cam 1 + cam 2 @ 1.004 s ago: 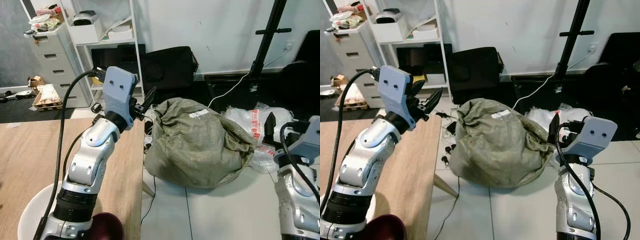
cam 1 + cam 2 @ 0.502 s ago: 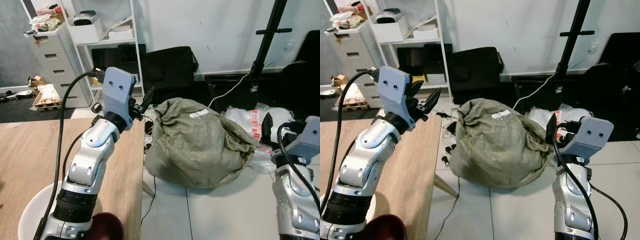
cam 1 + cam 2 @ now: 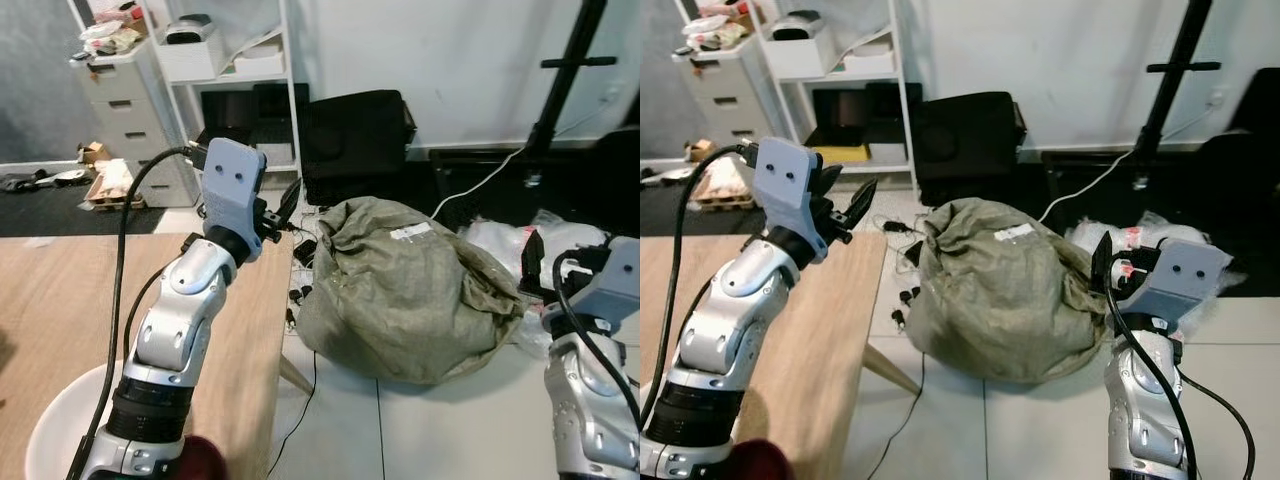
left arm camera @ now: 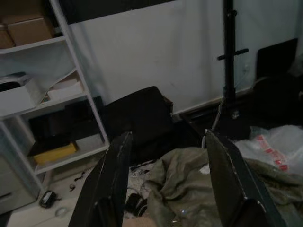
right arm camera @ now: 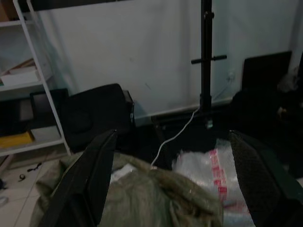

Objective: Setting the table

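My left gripper [image 3: 283, 203] is raised above the right edge of the wooden table [image 3: 60, 300], open, with nothing between its fingers [image 4: 116, 175]. A white plate [image 3: 55, 440] lies on the table at the bottom left, partly behind my left arm. The rim of a dark red bowl [image 3: 205, 462] shows beside it at the bottom edge. My right gripper [image 3: 1102, 258] hangs over the floor at the right, open and empty, with its fingers [image 5: 94, 175] spread wide.
A bulky olive sack [image 3: 410, 290] lies on the tiled floor right of the table, with cables [image 3: 295, 295] beside it. Behind stand a white shelf [image 3: 240, 70], grey drawers [image 3: 130, 110], a black bag [image 3: 355, 130], a black stand [image 3: 565, 80] and plastic bags [image 3: 500, 235].
The background has shifted right, so the camera moved. My right gripper edged slightly inward. The left arm holds about the same pose.
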Tool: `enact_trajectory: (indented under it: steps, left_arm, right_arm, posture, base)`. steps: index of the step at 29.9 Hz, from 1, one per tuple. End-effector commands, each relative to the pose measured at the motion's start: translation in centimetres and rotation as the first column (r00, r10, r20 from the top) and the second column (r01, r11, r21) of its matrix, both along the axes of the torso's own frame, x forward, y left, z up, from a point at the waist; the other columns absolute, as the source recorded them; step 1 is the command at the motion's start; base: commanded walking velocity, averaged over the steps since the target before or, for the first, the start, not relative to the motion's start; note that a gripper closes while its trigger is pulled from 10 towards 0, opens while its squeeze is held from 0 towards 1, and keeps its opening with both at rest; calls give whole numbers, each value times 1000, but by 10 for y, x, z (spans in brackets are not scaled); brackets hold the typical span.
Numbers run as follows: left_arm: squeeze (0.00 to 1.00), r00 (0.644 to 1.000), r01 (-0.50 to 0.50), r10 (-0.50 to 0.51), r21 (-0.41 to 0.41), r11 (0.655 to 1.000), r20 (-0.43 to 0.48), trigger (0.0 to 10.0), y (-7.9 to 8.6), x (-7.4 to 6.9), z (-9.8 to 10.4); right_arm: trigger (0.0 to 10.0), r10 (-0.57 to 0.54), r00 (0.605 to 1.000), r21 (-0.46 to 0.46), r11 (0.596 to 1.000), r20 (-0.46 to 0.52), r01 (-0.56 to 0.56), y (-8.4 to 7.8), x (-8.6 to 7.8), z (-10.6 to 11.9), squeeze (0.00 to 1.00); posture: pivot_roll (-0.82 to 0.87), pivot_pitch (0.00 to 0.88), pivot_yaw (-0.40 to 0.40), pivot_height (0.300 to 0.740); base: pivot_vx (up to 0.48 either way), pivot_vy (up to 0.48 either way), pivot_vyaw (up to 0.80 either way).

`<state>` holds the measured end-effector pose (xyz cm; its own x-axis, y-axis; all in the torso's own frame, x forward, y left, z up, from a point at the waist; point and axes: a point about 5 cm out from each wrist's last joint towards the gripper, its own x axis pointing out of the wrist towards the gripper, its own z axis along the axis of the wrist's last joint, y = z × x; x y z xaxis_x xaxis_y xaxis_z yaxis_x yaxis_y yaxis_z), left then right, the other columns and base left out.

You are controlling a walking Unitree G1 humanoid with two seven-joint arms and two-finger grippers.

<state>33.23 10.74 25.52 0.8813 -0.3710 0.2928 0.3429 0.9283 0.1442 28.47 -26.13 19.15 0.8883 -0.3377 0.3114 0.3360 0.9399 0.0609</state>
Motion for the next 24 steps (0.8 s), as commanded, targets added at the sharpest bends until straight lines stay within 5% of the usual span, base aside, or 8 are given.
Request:
enact_trajectory:
  steps: [1,24]
  left_arm:
    - [0,999,-28,28,4,1000,-14,10000,7,2,-4]
    - [0,1000,-4,3,-15,1000,-25,10000,3,1,-3]
  right_arm:
    - [10000,9,1000,2,1000,-5,-9,4,0,-2,0]
    - [10000,4,1000,3,1000,-4,-4,3,-1,-2,0]
  posture:
    - [-107,0,170,740]
    - [-108,0,173,740]
  base:
    - [0,0,0]
    - [0,0,0]
